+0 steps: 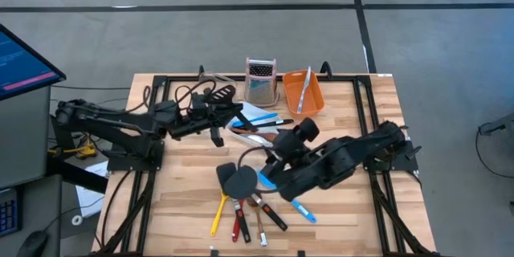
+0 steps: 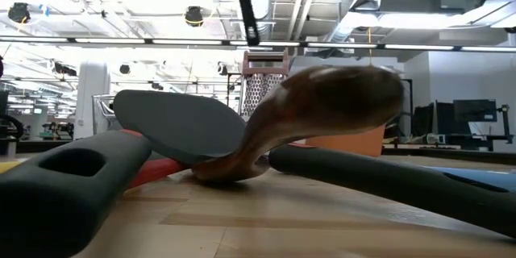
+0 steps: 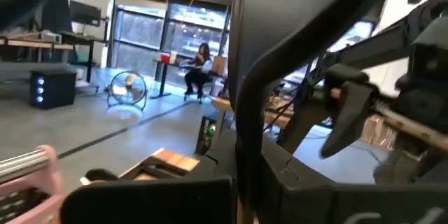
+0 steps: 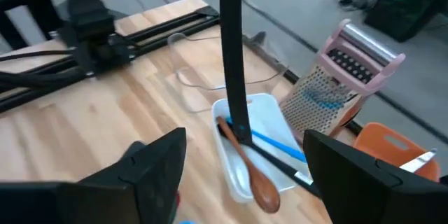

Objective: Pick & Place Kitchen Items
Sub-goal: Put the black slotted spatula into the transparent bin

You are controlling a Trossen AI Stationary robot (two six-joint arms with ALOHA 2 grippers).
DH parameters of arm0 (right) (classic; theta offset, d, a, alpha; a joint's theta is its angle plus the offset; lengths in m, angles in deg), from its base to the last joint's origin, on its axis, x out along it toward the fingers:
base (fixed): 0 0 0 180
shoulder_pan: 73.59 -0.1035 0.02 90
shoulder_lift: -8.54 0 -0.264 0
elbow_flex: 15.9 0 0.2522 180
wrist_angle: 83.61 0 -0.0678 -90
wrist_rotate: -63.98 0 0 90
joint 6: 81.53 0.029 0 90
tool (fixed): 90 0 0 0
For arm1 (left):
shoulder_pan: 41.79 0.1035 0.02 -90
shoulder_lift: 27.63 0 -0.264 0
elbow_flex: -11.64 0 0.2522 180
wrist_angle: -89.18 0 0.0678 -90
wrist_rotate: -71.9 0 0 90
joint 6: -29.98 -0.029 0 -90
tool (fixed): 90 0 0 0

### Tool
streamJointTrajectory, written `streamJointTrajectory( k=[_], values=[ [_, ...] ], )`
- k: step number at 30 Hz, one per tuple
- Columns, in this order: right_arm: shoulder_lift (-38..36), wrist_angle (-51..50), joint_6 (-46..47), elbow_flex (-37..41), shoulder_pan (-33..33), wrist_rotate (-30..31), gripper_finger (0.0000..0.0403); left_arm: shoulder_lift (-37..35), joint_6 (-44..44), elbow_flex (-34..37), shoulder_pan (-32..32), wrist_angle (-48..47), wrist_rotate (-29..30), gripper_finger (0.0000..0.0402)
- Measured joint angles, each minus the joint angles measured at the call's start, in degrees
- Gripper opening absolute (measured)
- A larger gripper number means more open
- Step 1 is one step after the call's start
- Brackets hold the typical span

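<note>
My left gripper (image 1: pixel 233 112) reaches in from the table's left at the far middle. It is shut on a black utensil (image 4: pixel 232 63), whose bar also crosses the left wrist view (image 3: pixel 241 77). Below it stands a white tub (image 4: pixel 260 108) holding a wooden spoon (image 4: pixel 253 175) and a blue spoon (image 4: pixel 276 143). My right gripper (image 4: pixel 245 189) is open and empty, raised over the table's middle (image 1: pixel 283 146). Several utensils (image 1: pixel 241 201) lie on the wood near the front edge: black spatulas and yellow, red, wood and blue handles. The low view shows a spatula head (image 2: pixel 177 121) and a wooden spoon (image 2: pixel 322 105) up close. My left gripper pinches the black utensil's handle (image 4: pixel 229 0) between its two fingers. The fingers come roughly level from the table's left and lie across the handle. The utensil hangs steeply below them, with its lower end (image 4: pixel 241 136) over the white tub. Whether that end touches the tub's contents cannot be told.
A steel grater with a pink top (image 1: pixel 260 80) and an orange tub (image 1: pixel 303 90) stand at the far edge behind the white tub (image 1: pixel 255 118). Black rails run along the table's sides (image 1: pixel 152 128). A clear container stands between the left arm and the white tub.
</note>
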Motion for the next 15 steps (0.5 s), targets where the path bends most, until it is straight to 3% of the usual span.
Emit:
streamJointTrajectory(
  k=[6,15],
  values=[
    [-1.6,-0.5,0.0,0.0,-0.4,-4.8,0.0281,-6.4,0.0,0.0,2.9,-11.7,0.0,0.0000],
    [-1.2,-0.4,0.6,0.2,-0.2,-6.9,0.0281,-15.4,2.3,0.0,10.9,-26.2,0.0,0.0000]
  ],
)
